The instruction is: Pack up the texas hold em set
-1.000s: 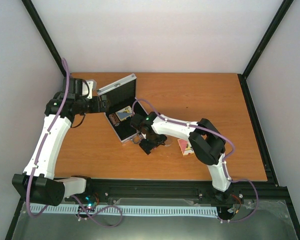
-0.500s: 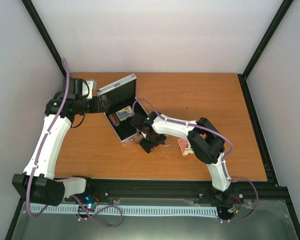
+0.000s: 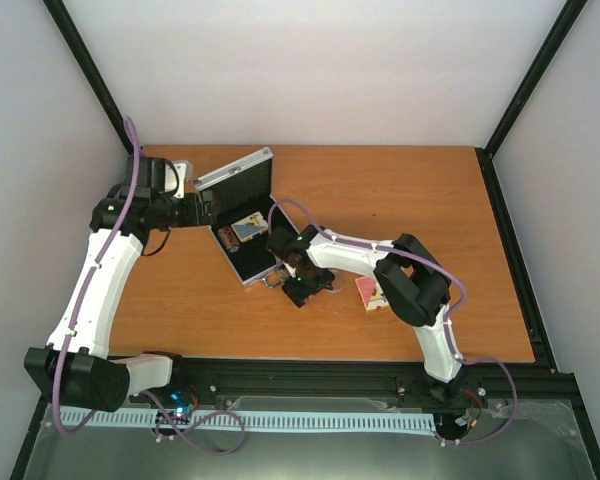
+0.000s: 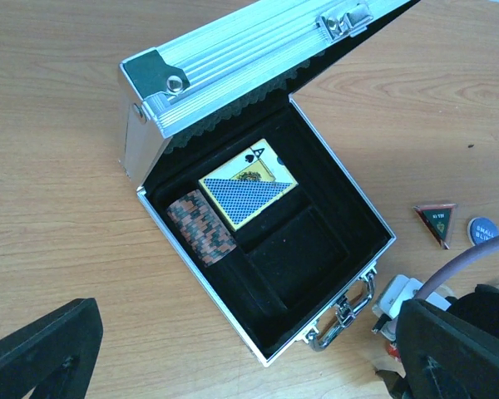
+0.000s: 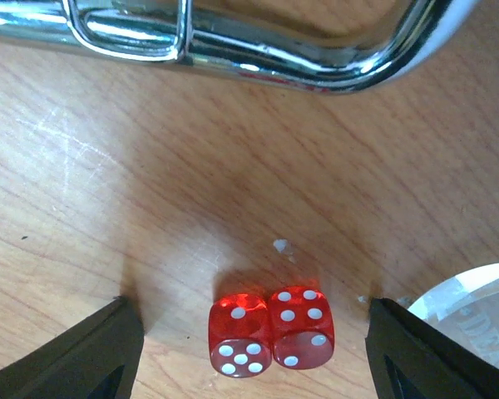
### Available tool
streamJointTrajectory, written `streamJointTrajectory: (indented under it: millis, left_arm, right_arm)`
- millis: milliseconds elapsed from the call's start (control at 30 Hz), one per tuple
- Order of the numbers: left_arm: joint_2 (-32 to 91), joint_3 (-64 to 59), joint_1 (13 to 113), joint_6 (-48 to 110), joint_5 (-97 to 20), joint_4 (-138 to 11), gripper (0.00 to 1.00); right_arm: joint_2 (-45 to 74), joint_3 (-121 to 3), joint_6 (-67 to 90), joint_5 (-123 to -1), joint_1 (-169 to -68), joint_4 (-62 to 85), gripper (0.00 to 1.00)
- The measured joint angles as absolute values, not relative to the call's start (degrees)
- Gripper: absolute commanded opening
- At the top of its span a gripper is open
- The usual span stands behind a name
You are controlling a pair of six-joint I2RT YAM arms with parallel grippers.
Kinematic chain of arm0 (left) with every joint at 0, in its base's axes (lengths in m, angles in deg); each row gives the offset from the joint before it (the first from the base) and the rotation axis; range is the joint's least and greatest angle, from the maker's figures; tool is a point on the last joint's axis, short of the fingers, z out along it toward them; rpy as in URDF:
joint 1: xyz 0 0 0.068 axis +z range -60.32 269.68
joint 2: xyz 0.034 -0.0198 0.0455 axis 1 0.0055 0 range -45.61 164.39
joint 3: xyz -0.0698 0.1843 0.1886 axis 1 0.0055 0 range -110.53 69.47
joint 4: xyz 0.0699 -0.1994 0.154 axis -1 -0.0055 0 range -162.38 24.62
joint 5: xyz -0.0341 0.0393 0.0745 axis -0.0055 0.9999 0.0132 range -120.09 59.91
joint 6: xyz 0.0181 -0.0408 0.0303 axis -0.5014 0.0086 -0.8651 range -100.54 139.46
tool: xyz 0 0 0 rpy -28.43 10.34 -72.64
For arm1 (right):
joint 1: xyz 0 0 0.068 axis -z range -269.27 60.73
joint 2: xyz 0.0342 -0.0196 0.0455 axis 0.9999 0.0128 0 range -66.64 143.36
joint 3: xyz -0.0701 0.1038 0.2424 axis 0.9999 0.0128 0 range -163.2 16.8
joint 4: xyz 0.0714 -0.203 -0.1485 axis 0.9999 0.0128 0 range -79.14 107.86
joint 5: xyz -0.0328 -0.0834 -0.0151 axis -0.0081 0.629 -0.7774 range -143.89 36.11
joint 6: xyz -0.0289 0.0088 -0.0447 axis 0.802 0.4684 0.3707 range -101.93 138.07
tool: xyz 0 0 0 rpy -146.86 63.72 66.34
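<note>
With my right arm's fingers point(image 5: 83, 353) spread wide and empty either side of the two red dice point(image 5: 270, 330) on the table point(image 5: 83, 183) (just short of the case handle point(image 5: 274, 62)), I'd lower until the tips graze the wood, then close squarely so both dice pinch together

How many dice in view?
2. First die and second die sit side by side on the table, between the fingers of the open right gripper, in front of the case handle. More may be hidden elsewhere.
</note>
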State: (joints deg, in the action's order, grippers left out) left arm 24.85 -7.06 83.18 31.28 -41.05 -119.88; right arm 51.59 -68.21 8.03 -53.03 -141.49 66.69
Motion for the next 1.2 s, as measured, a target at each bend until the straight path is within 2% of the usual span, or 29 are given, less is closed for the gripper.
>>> streamJointTrajectory:
  millis: [233,467,1200]
  left_arm:
    - [24.8,-7.0,83.2,31.3,-41.0,-119.9,1.00]
    - [24.8,-7.0,83.2,31.3,-40.9,-119.9,1.00]
    - [24.9,-6.6,83.2,31.6,-40.8,-119.8,1.00]
  right_arm:
    - [51.6,-68.2,9.2,-53.3,-140.6,66.0,0.74]
    - [51.6,-68.2,10.1,-53.8,-139.9,65.4,0.64]
    - [51.6,-68.4,10.1,-55.8,-139.7,66.1,0.49]
